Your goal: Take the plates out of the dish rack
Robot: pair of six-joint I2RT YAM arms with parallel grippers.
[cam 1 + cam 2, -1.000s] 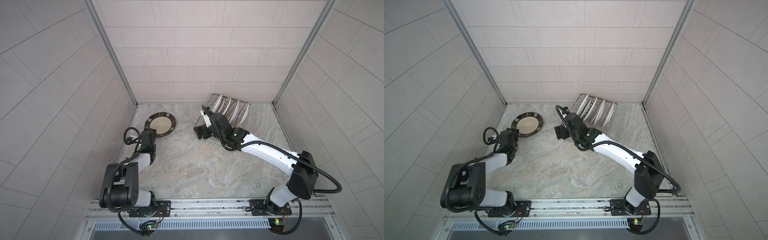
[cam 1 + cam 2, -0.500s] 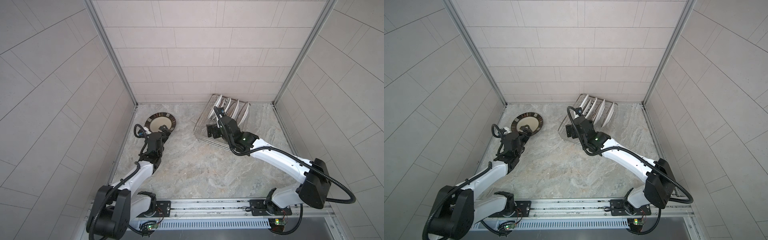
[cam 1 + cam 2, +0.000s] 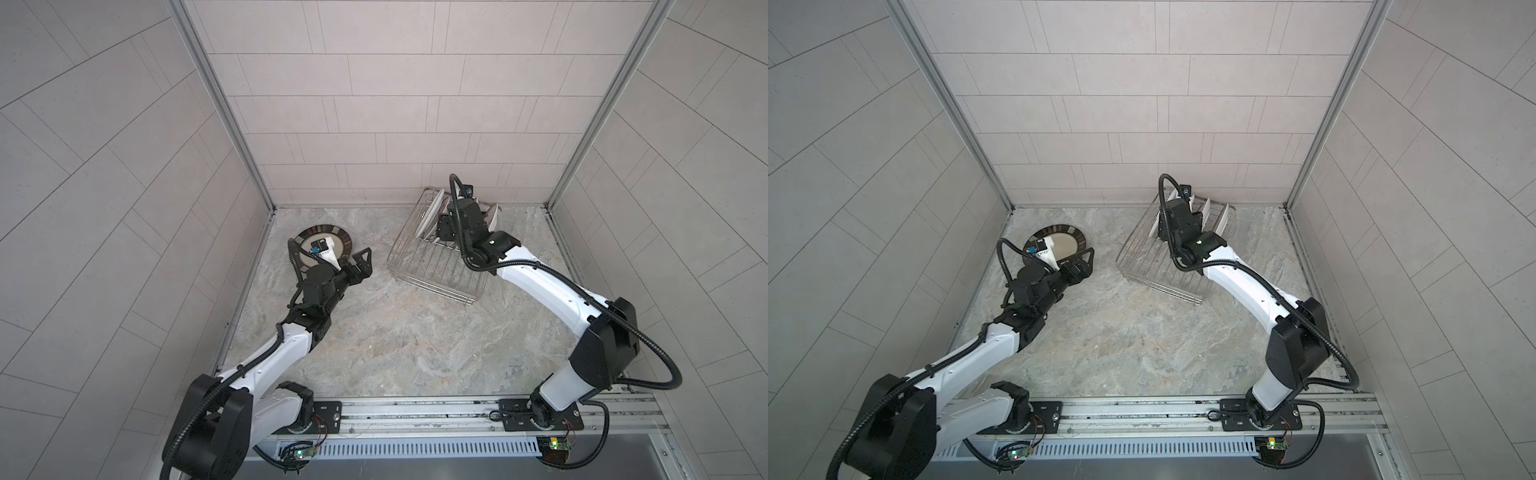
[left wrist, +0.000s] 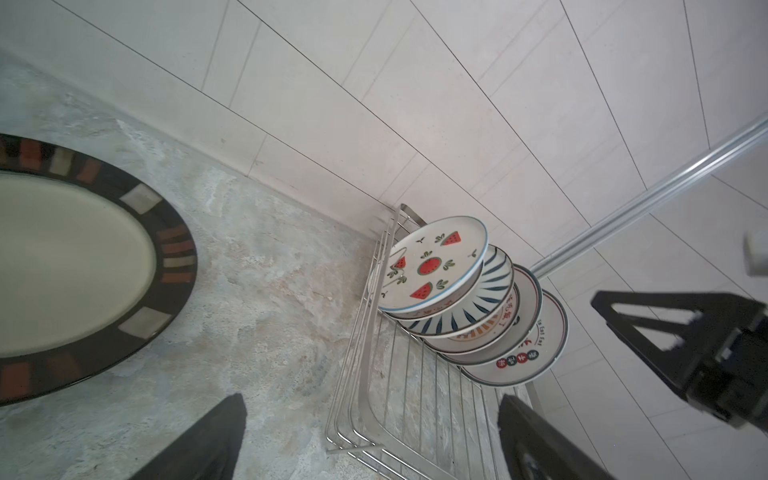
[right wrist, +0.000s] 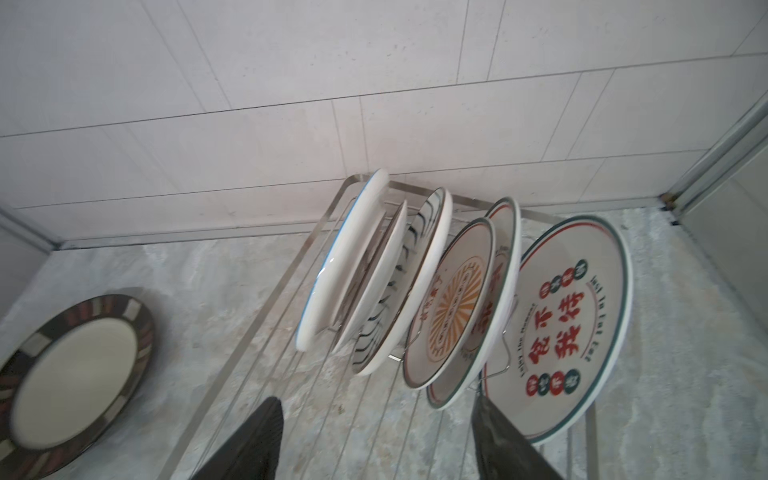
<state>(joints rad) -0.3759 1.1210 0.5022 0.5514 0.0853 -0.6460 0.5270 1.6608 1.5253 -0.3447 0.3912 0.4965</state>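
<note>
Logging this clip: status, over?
Left end effector open, empty. Right end effector open at dish rack. Dark-rimmed plate out; other plates racked. Nothing blocking.

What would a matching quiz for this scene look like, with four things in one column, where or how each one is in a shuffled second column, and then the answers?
Column one
1. dark-rimmed plate
2. watermelon plate
3. red-lettered plate
4. left tool

Column two
A. standing in the rack, at the end of the row farthest from the dark-rimmed plate
B. open and holding nothing
C. lying flat on the counter, outside the rack
D. standing in the rack, at the end of the row nearest the dark-rimmed plate

Pairs: 1-C, 2-D, 3-A, 4-B
</note>
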